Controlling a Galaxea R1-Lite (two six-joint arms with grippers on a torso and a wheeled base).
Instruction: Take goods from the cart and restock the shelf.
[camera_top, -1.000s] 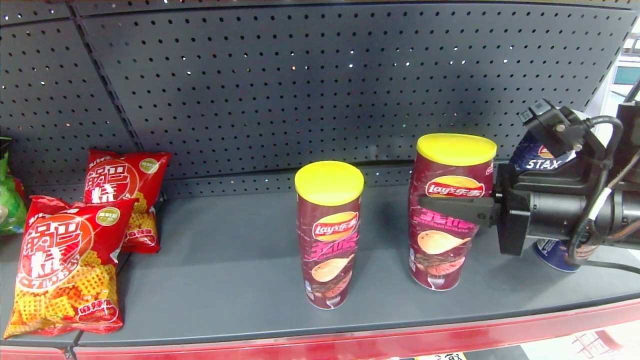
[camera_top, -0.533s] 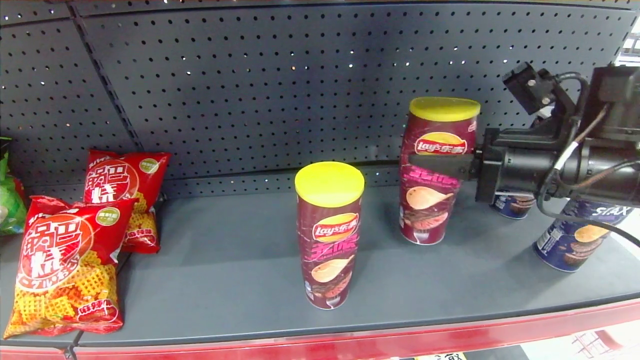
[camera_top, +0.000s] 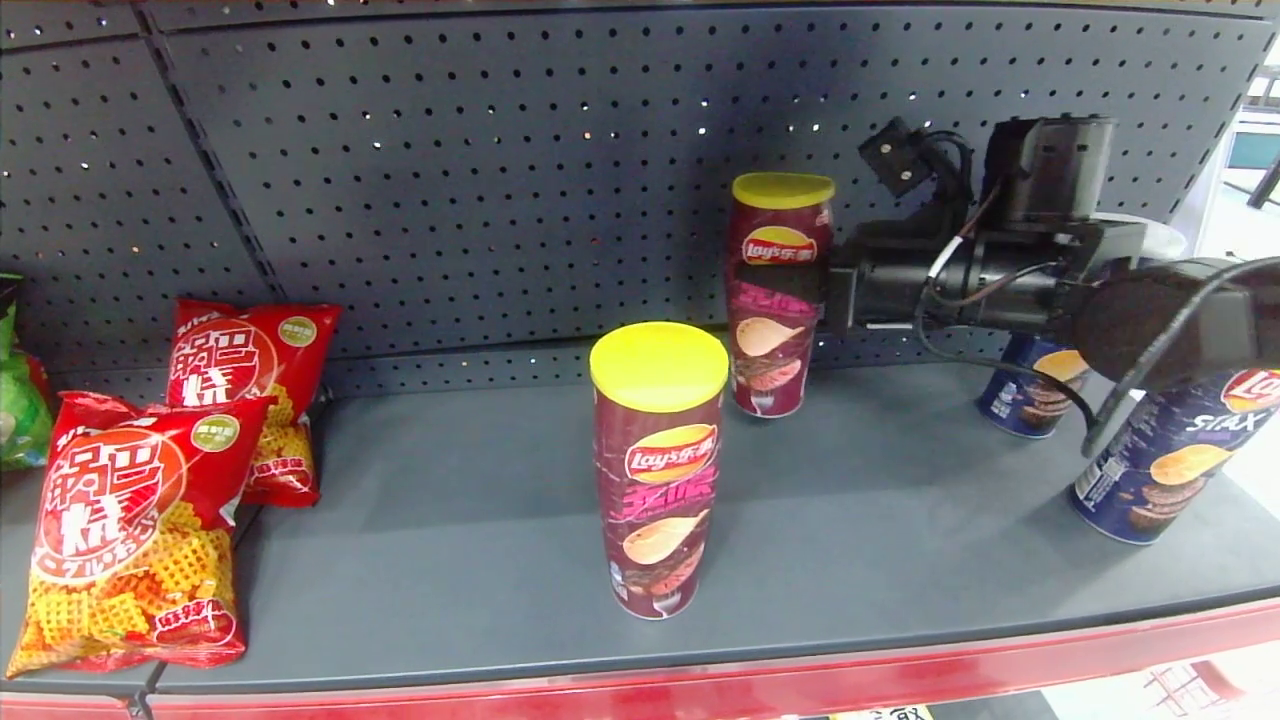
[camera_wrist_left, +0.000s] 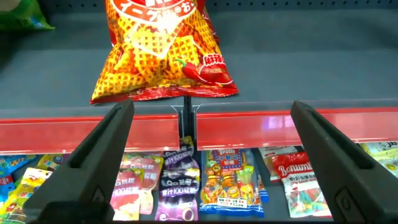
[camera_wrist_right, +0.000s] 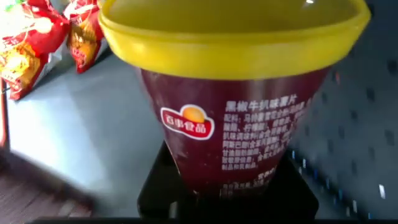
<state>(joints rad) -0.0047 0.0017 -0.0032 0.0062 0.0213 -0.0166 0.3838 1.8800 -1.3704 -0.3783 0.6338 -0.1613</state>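
A maroon chip can (camera_top: 768, 330) with a yellow lid (camera_top: 782, 189) is upright near the back of the grey shelf (camera_top: 880, 540), close to the pegboard. My right gripper (camera_top: 778, 284) is shut on its middle from the right; I cannot tell whether its base touches the shelf. The right wrist view looks along the held can (camera_wrist_right: 239, 134) from its lid (camera_wrist_right: 230, 34), with the gripper (camera_wrist_right: 230, 196) behind it. A second identical can (camera_top: 657, 470) stands at the front middle. My left gripper (camera_wrist_left: 211, 180) hangs open below the shelf's red front edge (camera_wrist_left: 261, 124), holding nothing.
Two blue chip cans (camera_top: 1030, 395) (camera_top: 1160, 465) stand at the right end of the shelf. Red snack bags (camera_top: 130, 540) (camera_top: 250, 400) lean at the left, with a green bag (camera_top: 15, 400) beyond. A lower shelf holds several candy packets (camera_wrist_left: 230, 186). Bare shelf lies between the cans.
My right gripper has carried the maroon can leftward and toward the back of the shelf, uncovering the blue cans at the right. The front can and bags have not moved.
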